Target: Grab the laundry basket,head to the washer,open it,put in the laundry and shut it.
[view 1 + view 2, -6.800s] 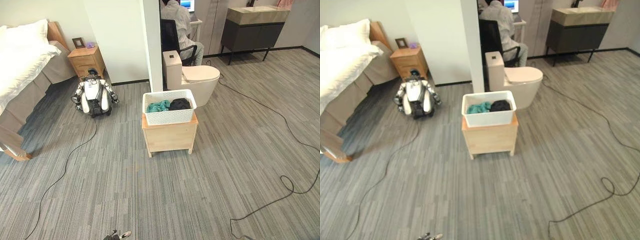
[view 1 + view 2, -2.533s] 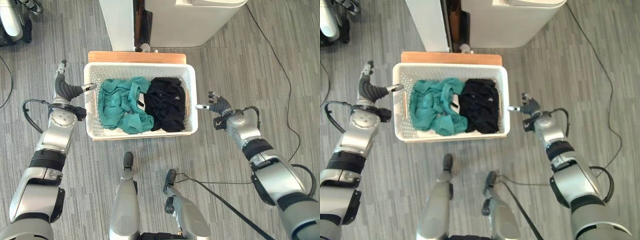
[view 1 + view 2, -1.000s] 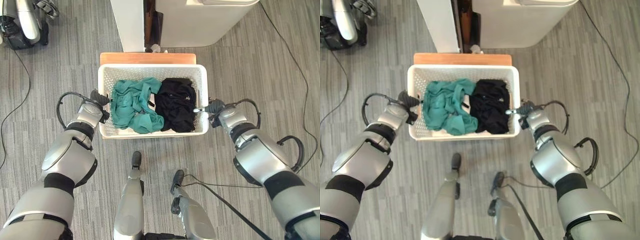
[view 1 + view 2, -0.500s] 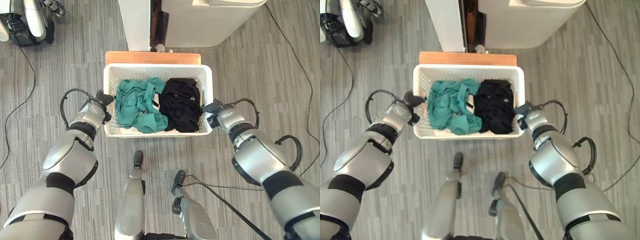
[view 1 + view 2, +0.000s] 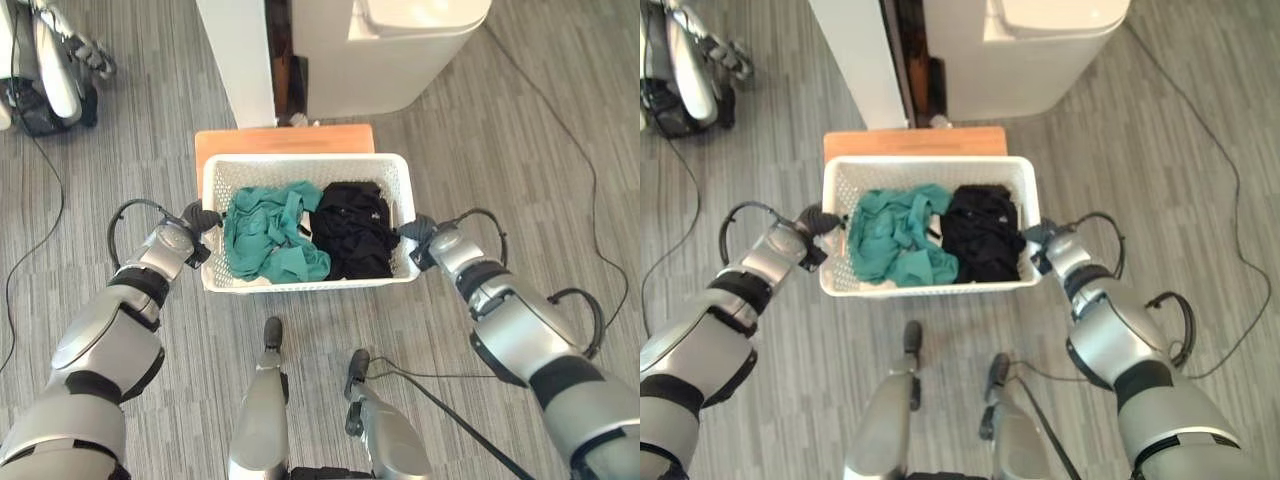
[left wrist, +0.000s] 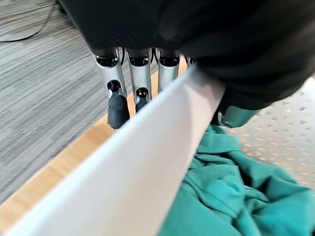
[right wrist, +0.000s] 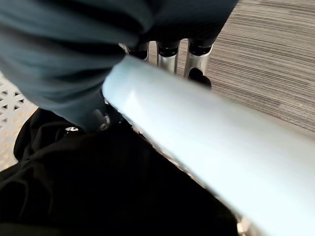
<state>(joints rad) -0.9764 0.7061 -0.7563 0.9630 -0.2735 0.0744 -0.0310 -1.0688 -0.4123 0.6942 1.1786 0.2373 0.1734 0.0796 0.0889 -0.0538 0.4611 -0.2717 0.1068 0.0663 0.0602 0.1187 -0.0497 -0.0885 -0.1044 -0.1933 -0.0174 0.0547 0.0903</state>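
We stand over the white laundry basket (image 5: 306, 170), which is lifted just off a small wooden counter (image 5: 283, 138) in front of a white partition and a white appliance. The basket holds a teal garment (image 5: 268, 235) on our left side and a black garment (image 5: 357, 228) on our right.

Our left hand (image 5: 192, 228) is at the basket's left end wall. In the left wrist view the fingers (image 6: 114, 88) hang down the outside of the white rim while the dark cover lies over its top, so we judge this hand clamped on the rim. Our right hand (image 5: 425, 240) is at the right end wall; the right wrist view shows fingers (image 7: 196, 55) down the outside of the rim and the thumb side on the inside against the black cloth, so it too is gripping the rim.

The step in hand is the lift. To do it well:

1. Confirm both grips sit at matching positions along the two end walls, so the load balances.
2. Raise both hands together and keep the rim level; the clothes lie loose and could slide.
3. Clear the counter fully before we turn away.
4. Watch the cables on the floor when stepping off.
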